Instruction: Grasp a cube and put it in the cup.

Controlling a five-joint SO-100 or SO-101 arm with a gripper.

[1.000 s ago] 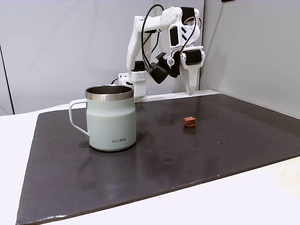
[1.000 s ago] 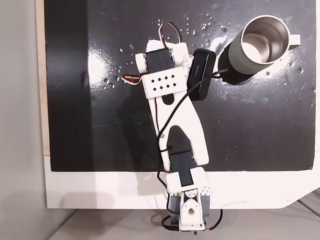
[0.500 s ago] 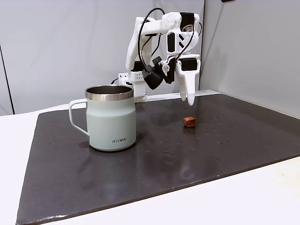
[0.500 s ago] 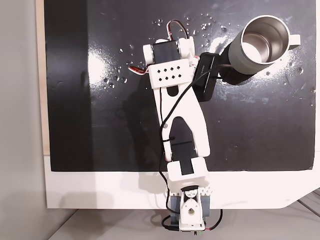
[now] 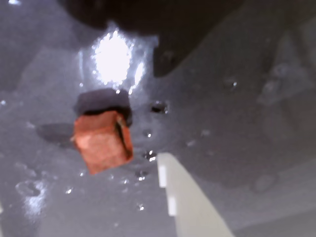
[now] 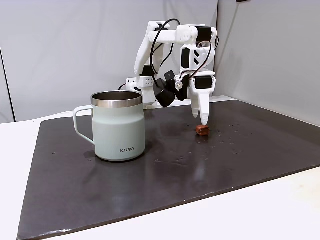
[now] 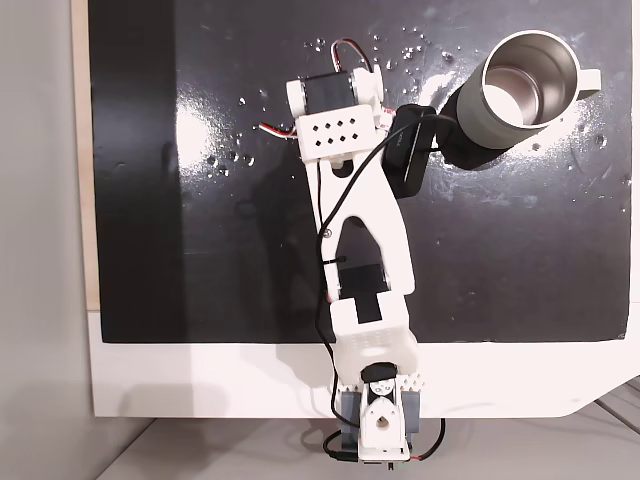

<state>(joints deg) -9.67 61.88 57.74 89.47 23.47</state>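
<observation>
I hang over a dark, glossy mat (image 6: 250, 150) flecked with water droplets, laid on a white table (image 6: 280, 210) against pale grey walls (image 6: 65, 45). My pincer (image 6: 202, 120) points straight down, its tips just above the cube (image 6: 202, 130), which sits on the mat untouched. In the wrist view the cube (image 5: 102, 140) lies left of my one white finger (image 5: 190, 202); I cannot tell how wide I am parted, and I hold nothing. The cup (image 6: 119, 125) stands upright well to the left in a fixed view.
</observation>
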